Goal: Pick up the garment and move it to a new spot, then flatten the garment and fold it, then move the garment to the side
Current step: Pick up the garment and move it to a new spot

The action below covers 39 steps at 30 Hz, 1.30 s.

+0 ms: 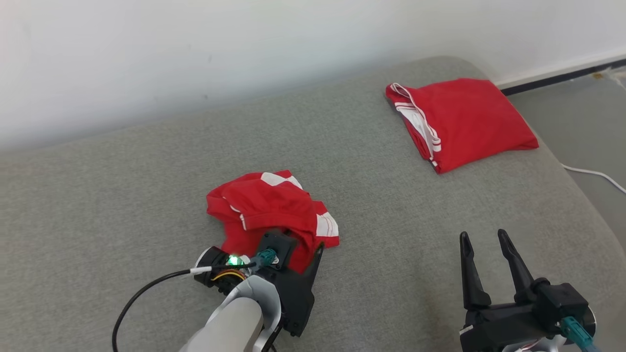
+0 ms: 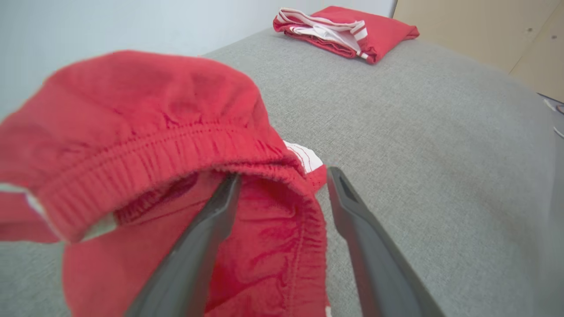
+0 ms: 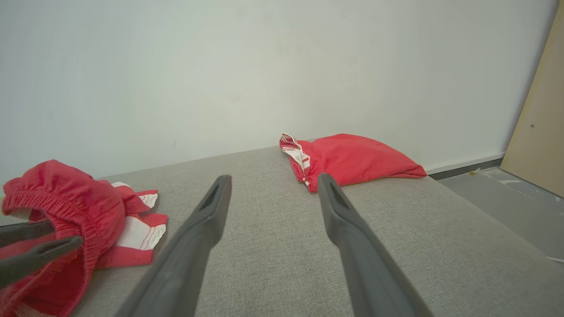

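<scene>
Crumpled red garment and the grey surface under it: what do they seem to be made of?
Crumpled red garment: soft woven or knit cloth, matte, probably a light sports fabric; it slumps in folds, and the left wrist view shows a gathered, stitched elastic waistband.
Grey surface: upholstery fabric, matte, with a fine heathered weave; it looks padded, with rounded edges.
</scene>
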### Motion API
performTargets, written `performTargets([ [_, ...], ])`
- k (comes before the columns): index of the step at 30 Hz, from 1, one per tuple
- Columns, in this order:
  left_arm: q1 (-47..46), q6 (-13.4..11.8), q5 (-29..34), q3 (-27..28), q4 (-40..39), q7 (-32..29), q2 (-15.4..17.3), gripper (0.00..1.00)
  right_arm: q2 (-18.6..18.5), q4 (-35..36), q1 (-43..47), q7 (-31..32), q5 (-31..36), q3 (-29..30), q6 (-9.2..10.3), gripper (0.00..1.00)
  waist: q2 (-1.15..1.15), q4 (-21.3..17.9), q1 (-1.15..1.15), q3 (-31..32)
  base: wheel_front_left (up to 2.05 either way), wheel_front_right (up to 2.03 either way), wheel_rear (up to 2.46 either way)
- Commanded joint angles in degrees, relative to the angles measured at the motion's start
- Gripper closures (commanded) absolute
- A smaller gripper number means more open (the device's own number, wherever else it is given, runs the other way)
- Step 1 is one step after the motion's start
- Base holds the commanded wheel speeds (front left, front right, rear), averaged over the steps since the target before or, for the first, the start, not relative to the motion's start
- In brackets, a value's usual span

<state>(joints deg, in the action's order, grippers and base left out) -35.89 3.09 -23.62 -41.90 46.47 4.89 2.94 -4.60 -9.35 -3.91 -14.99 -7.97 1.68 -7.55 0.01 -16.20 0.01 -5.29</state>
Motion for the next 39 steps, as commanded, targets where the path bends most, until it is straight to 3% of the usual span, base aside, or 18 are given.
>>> performTargets([
  [1,-0.68,-0.52,-0.14,0.28,-0.6,0.71,-0.05,0.0,0.26,0.04,0.64,-0.25,0.26,-0.02,0.14,0.0,-0.01,1.46,-0.01,1.32,0.0,0.0,0.0],
  [8,3.19,-1.79,-2.91,1.73,-6.07,1.96,0.79,0.0,0.41,0.43,2.14,-0.26,0.45,0.62,0.14,0.0,-0.01,4.27,-0.01,3.09,0.0,0.0,0.0],
  [16,10.19,-5.89,-4.26,5.39,-16.42,6.22,6.09,0.0,-0.11,0.91,3.4,-0.25,0.82,1.52,0.14,0.0,-0.01,7.17,-0.01,4.87,0.0,0.0,0.0],
  [25,18.36,-11.2,-3.72,14.75,-28.83,10.25,13.42,0.0,-0.45,1.36,4.02,-0.25,0.59,1.93,0.14,0.0,-0.01,10.14,-0.01,6.14,0.0,0.0,0.0],
  [29,22.95,-12.68,-1.66,20.59,-35.33,10.26,15.14,0.0,-0.55,1.56,4.21,-0.25,0.47,2.19,0.14,0.0,-0.01,11.28,-0.01,6.44,0.0,0.0,0.0],
  [34,29.21,-12.99,0.35,27.53,-40.4,10.29,15.16,0.0,-0.55,1.78,4.57,-0.25,0.24,2.29,0.15,0.0,-0.01,12.26,-0.01,6.81,0.0,0.0,0.0],
  [39,34.12,-11.74,2.17,32.35,-43.34,10.3,14.09,0.0,-0.42,1.74,5.02,-0.25,0.0,2.31,0.14,0.0,-0.01,12.91,-0.01,7.29,0.0,0.0,0.0],
])
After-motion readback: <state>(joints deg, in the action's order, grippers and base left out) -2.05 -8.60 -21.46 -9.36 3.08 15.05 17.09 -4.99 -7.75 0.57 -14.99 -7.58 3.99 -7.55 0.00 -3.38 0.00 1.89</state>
